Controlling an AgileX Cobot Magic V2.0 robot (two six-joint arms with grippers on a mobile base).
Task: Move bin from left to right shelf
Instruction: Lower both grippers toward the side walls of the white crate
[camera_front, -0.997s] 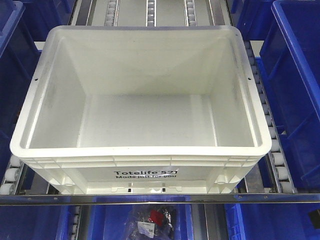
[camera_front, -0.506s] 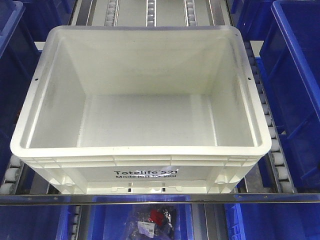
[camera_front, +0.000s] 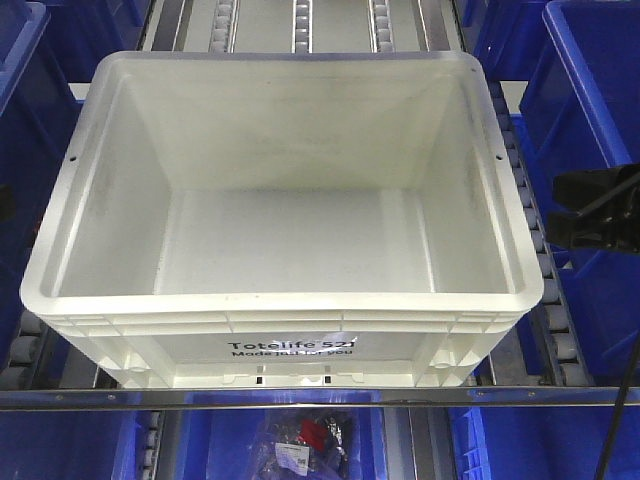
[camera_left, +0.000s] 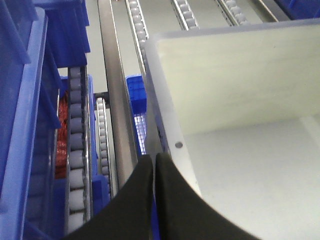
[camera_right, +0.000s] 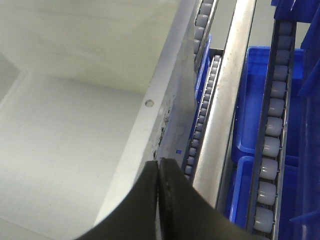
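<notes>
Both hands were clenched on nothing: the left gripper (camera_left: 153, 158) hung with jaws pressed together just outside the left rim of the bin (camera_front: 280, 240), and the right gripper (camera_right: 159, 163) likewise at the right rim, newly arrived in the front view. The bin rested at the front edge of the roller shelf (camera_front: 298, 20), between blue bins (camera_front: 590, 120); by my judgement this was only the approach, with no lift begun

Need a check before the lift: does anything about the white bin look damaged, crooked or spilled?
Nothing stands out. The bin sits square on the roller tracks, empty, with only faint grey scuffs on its inner walls. The left claw and right claw are shut by its side rims.
</notes>
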